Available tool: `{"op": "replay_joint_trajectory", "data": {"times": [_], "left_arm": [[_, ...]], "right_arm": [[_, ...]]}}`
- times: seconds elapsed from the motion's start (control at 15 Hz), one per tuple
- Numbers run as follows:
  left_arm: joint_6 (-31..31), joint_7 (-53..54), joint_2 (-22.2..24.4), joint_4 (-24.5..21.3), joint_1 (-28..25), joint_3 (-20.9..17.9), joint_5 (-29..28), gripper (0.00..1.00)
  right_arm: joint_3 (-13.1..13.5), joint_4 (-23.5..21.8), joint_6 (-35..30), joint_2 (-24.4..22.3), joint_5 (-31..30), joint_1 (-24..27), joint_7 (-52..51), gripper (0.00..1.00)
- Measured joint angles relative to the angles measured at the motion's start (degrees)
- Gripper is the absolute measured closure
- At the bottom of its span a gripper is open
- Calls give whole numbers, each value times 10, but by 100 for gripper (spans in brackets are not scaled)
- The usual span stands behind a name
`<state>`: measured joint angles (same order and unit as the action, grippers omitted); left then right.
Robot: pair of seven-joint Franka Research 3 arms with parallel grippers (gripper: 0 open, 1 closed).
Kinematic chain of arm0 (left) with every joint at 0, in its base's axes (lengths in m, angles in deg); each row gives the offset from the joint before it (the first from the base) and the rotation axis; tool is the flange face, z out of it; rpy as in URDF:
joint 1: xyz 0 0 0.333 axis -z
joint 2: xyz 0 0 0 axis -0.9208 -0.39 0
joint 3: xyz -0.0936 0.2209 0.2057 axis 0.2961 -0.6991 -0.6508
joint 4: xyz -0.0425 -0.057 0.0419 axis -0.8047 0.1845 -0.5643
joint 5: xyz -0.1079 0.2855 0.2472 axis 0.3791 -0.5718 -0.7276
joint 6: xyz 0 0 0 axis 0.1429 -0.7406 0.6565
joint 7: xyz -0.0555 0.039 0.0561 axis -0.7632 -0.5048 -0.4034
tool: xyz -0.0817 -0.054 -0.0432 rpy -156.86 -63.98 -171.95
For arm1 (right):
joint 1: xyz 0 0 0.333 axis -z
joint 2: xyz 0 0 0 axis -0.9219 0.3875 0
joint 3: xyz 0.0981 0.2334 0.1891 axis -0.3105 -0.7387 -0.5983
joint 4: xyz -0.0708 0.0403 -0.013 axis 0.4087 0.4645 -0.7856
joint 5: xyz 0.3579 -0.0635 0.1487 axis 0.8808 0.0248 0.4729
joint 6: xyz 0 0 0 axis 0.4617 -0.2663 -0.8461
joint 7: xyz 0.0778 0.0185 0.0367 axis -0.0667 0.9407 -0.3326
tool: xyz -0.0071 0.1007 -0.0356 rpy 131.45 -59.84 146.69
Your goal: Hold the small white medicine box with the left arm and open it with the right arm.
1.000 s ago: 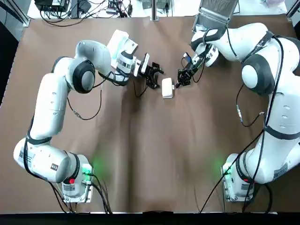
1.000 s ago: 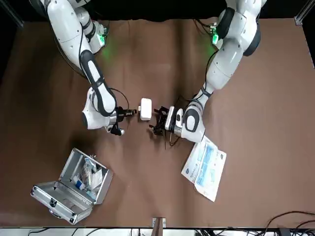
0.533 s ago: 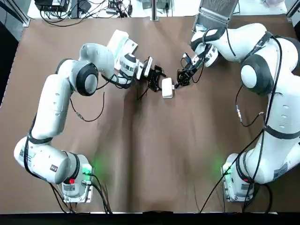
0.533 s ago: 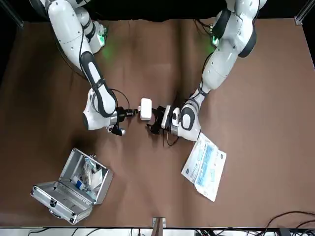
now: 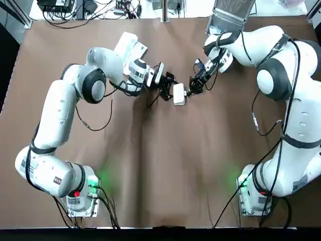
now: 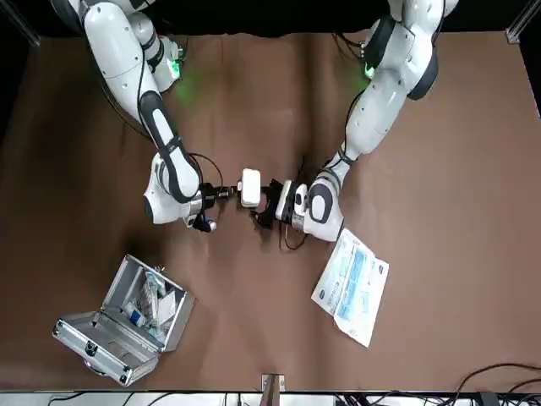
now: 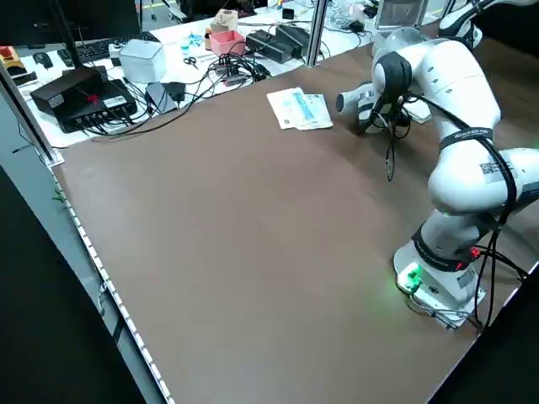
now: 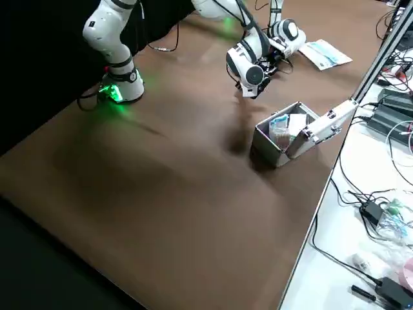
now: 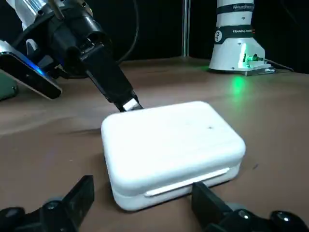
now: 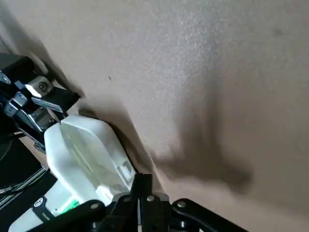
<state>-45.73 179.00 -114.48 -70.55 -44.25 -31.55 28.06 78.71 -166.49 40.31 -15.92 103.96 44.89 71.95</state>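
The small white medicine box (image 5: 179, 94) lies shut on the brown table, back of centre. From the left, my left gripper (image 5: 168, 87) has come up to it, open. In the left wrist view its two fingers (image 9: 79, 195) are at the near end of the box (image 9: 171, 147) without pressing it. At the box's right edge is my right gripper (image 5: 192, 86), shut to a narrow point. That black tip (image 9: 126, 102) touches the box's far edge. The front view shows the box (image 6: 250, 188) between the right gripper (image 6: 221, 194) and the left gripper (image 6: 269, 203).
An open metal case (image 6: 127, 326) with small items stands at the back on the right arm's side. A printed leaflet (image 6: 352, 288) lies behind the left gripper. Cables trail from both wrists over the cloth beside the box.
My left gripper has slid right toward the box until its open fingers are at the near end. The right gripper has stayed at the box's right edge.
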Motion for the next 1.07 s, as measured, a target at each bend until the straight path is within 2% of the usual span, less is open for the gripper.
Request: {"op": "replay_joint_trajectory", "data": {"times": [0.27,0.47,0.8,1.07], "left_arm": [[0,-1,0,0,0,0,0,11],[2,1,0,1,-1,0,1,34],[-3,4,-1,8,-4,-2,4,61],[-3,4,-1,8,-4,-2,5,62]], "right_arm": [[-2,0,-5,1,2,0,-1,99],[-5,1,-18,1,12,-1,-2,99],[-8,1,-23,1,18,-1,-3,99],[-11,1,-24,1,20,-1,-3,99]]}}
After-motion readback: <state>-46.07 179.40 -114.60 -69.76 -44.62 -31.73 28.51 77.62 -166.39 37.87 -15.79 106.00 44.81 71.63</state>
